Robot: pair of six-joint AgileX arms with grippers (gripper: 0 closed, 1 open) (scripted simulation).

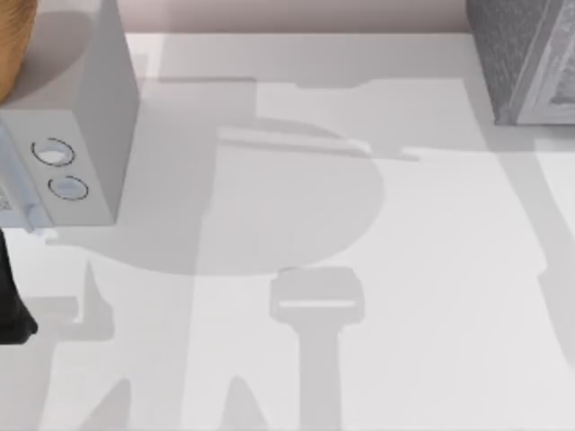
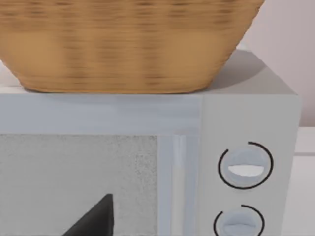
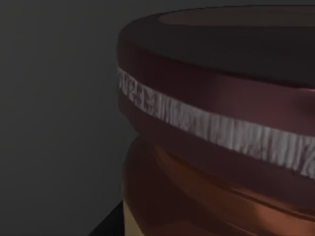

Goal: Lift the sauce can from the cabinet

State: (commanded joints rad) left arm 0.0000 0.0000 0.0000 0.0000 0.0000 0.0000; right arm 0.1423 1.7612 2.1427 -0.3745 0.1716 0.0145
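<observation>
The sauce can (image 3: 221,123) is seen from very close in the right wrist view: dark maroon-brown top, dark red rim with a pale band, orange-brown body below. Dim grey surfaces surround it on the side away from the can. The cabinet (image 1: 526,58) is the dark grey speckled box at the table's far right corner, with a paler framed front panel. My left arm (image 1: 13,305) stays parked at the table's left edge, in front of the light grey box.
A smooth light grey box with two round dials (image 1: 81,135) stands at the far left, and a woven basket (image 2: 123,44) sits on top of it. The arms' shadows fall across the white tabletop (image 1: 431,269).
</observation>
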